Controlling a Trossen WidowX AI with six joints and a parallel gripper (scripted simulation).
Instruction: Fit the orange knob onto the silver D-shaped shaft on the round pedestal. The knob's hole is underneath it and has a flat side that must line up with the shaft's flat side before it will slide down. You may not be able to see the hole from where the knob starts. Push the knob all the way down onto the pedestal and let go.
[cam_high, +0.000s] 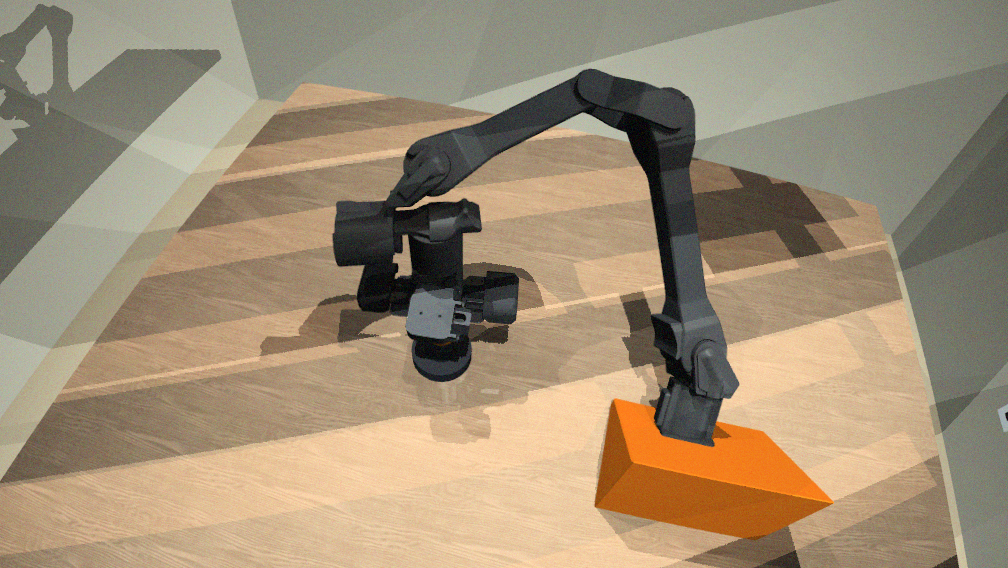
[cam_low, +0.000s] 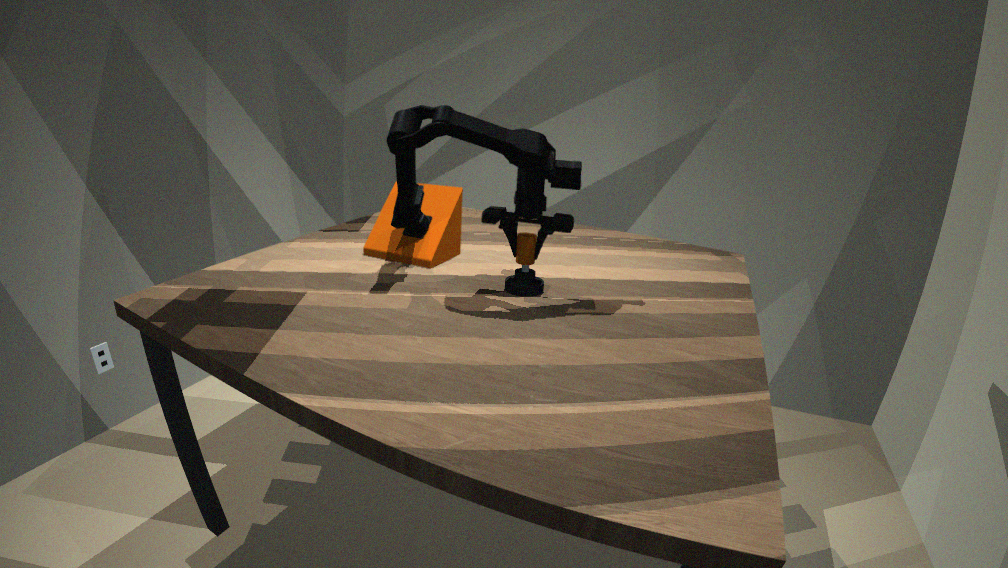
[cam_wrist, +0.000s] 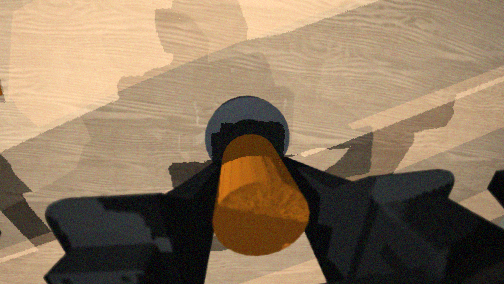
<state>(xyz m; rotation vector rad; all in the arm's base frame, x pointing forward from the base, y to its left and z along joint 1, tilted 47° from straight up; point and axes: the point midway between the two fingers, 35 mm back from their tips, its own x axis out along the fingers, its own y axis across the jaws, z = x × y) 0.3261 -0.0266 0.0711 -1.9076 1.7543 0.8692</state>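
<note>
The gripper (cam_low: 526, 248) (cam_wrist: 250, 165) points straight down over the round pedestal (cam_high: 441, 361) (cam_low: 524, 283) (cam_wrist: 247, 111), its jaws part-way open and closed firmly on the sides of the orange knob (cam_low: 526, 248) (cam_wrist: 261, 220). Gripping by the sides leaves the underside free, so the hole can meet the shaft without a finger in the way. The knob is upright, directly above the pedestal, and a short length of the silver D-shaped shaft (cam_low: 525, 268) shows between the knob's lower end and the dark base. From this distance the knob's bottom seems to be at or just over the shaft's tip; whether they touch is hard to say, and the hole's flat side is hidden.

The WidowX arm (cam_high: 678, 232) (cam_low: 479, 130) reaches across from the orange wedge-shaped block (cam_high: 705, 479) (cam_low: 445, 224), which serves as its mount, and bends down at the wrist so that the push can run along the shaft's axis.

The step in hand looks to be lining up the flats before the knob is lowered. It probably calls for small turns about the vertical with light downward pressure until the knob drops. Pressing hard while the flats disagree could tilt the knob or make it slip between the fingers. Release belongs only after it sits on the pedestal.
</note>
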